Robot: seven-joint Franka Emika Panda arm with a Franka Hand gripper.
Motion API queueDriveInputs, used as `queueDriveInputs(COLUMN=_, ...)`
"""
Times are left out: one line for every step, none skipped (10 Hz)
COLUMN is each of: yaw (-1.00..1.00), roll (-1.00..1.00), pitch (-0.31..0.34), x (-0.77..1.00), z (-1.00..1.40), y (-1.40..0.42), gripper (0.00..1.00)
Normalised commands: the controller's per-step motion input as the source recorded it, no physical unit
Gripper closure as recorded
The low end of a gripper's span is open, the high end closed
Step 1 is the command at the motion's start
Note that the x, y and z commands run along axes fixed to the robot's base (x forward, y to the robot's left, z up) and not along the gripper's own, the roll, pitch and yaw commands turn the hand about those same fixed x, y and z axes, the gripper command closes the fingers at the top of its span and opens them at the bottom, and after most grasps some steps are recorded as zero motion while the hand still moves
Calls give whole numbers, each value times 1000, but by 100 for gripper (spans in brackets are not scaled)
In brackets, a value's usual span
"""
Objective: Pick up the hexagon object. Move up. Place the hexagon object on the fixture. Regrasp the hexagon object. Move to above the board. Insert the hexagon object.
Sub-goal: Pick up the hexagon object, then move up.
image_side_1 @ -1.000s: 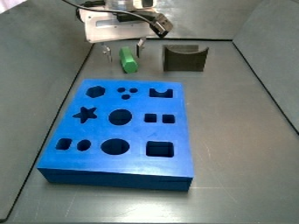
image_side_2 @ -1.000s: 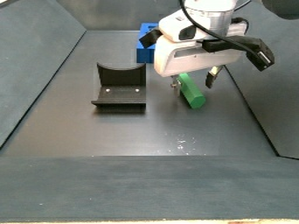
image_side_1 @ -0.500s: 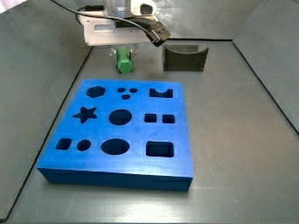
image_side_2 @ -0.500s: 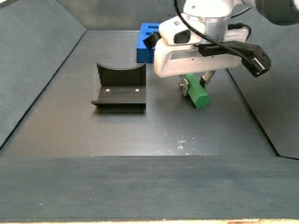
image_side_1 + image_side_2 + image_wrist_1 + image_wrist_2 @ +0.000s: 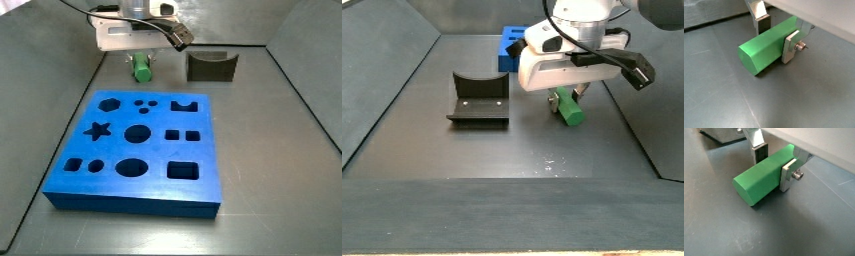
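Observation:
The hexagon object point(image 5: 140, 70) is a bright green bar lying on the dark floor at the back, left of the fixture point(image 5: 211, 67). It also shows in a side view point(image 5: 571, 110) and in both wrist views point(image 5: 761, 55) point(image 5: 751, 185). My gripper point(image 5: 140, 61) is down over the bar, and it shows from the other side too point(image 5: 567, 99). In both wrist views the gripper point(image 5: 776, 42) point(image 5: 773, 170) has one silver finger point(image 5: 789, 49) flat against one long side of the bar and the other finger point(image 5: 759, 154) against the opposite side. The bar rests on the floor.
The blue board point(image 5: 140, 145) with its dark cut-out holes lies in front of the bar, and part of it shows behind the gripper point(image 5: 508, 45). The fixture point(image 5: 478, 100) stands apart from the bar. Grey walls enclose the floor on the sides and back.
One second ago the gripper was open, with its fingers on either side of the bar; it has closed on the bar. Little has moved in the last half second.

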Motion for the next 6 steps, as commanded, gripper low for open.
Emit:
queueDriveInputs(yaw=0, roll=0, pitch=0, x=0, z=0, y=0, gripper=100)
queueDriveInputs(yaw=0, roll=0, pitch=0, x=0, z=0, y=0, gripper=100)
queueDriveInputs(yaw=0, roll=0, pitch=0, x=0, z=0, y=0, gripper=100)
queueDriveInputs(yaw=0, roll=0, pitch=0, x=0, z=0, y=0, gripper=100)
queueDriveInputs(yaw=0, roll=0, pitch=0, x=0, z=1000, y=0, gripper=100)
queueDriveInputs(yaw=14, roll=3, pitch=69, x=-88, z=888, y=80, gripper=100)
